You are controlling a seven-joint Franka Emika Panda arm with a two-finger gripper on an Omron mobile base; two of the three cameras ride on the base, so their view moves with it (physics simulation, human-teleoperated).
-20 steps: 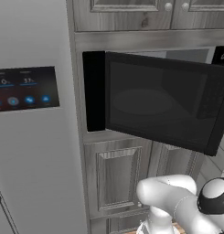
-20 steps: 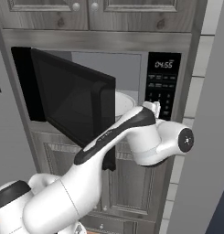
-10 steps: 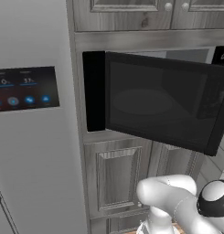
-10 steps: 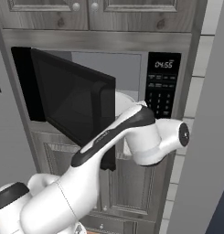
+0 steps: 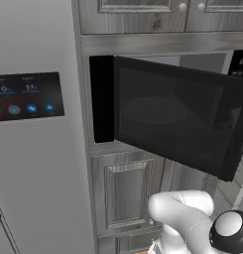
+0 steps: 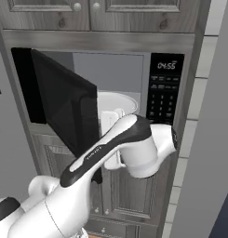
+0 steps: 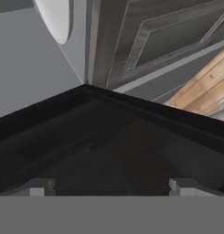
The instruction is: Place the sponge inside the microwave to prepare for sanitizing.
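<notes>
Between the grey wooden cabinet doors (image 6: 134, 5) above and the panelled cabinet (image 5: 127, 191) below, the black built-in microwave (image 6: 166, 88) stands with its dark glass door (image 5: 177, 116) swung open toward the left. Its grey cavity shows behind the door in the right base view, with the white round turntable (image 6: 116, 101) on its floor and the keypad (image 6: 160, 100) with a lit clock display on the right side. To the left of the microwave stands the grey fridge (image 5: 33, 163) with its blue-lit display panel (image 5: 26, 95).

The white arm (image 6: 106, 153) reaches up in front of the cavity opening, its hand at the level of the turntable. Seen from the hand view, the gripper (image 7: 112, 187) has its jaws spread wide, the two tips far apart, with nothing between them; just ahead lies the dark glass of the door, and a piece of the turntable shows at the upper left. Where the sponge is cannot be told from these views.
</notes>
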